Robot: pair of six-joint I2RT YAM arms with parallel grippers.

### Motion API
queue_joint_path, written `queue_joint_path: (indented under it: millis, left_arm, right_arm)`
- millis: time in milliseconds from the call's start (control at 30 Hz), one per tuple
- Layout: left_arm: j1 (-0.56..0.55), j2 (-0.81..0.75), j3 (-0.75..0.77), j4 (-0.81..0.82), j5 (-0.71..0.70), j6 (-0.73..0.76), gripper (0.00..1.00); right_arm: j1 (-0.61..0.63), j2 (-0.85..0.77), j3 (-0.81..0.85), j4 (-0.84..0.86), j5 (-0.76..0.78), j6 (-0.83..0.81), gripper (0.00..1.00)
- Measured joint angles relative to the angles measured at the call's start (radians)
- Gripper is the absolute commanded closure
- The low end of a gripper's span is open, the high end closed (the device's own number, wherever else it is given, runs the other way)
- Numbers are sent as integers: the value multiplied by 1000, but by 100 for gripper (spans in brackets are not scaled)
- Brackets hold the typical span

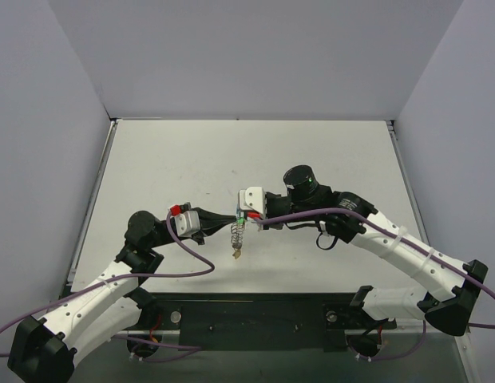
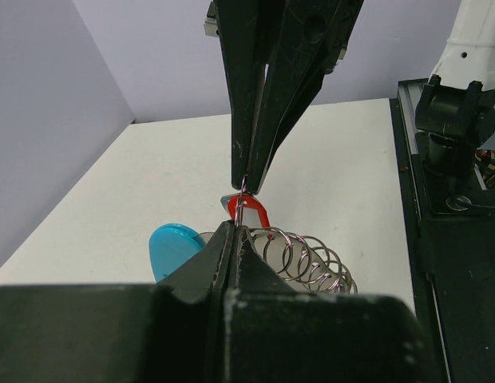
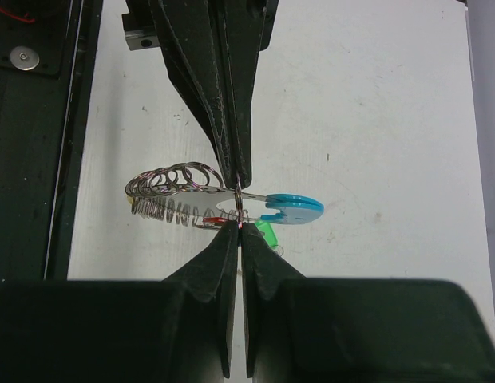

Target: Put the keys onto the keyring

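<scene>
**Both grippers clamped tip to tip on the keyring**

Left gripper (image 1: 230, 217) and right gripper (image 1: 251, 217) were both pinched tight, tips nearly touching, over mid-table (image 1: 192, 159). Each nipped the thin wire at the top of the keyring (image 1: 238, 233); the exact contact was hidden by the fingers. The keyring hung between them, chain coils (image 2: 311, 259) drooping and yellow piece (image 1: 236, 254) lowest; couldn't tell if it touched the surface. Blue tag (image 2: 174, 247) stuck out sideways. Red-tagged key (image 2: 253, 214) sat right at the pinch, green-tagged key (image 3: 267, 233) just beside it.
</scene>
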Motion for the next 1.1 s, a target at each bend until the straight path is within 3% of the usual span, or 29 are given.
queue_joint_path:
  millis: [1100]
  left_arm:
    - [-3,0,-3,-13,-8,2,100]
  right_arm:
    - [-1,45,27,-4,-3,74,100]
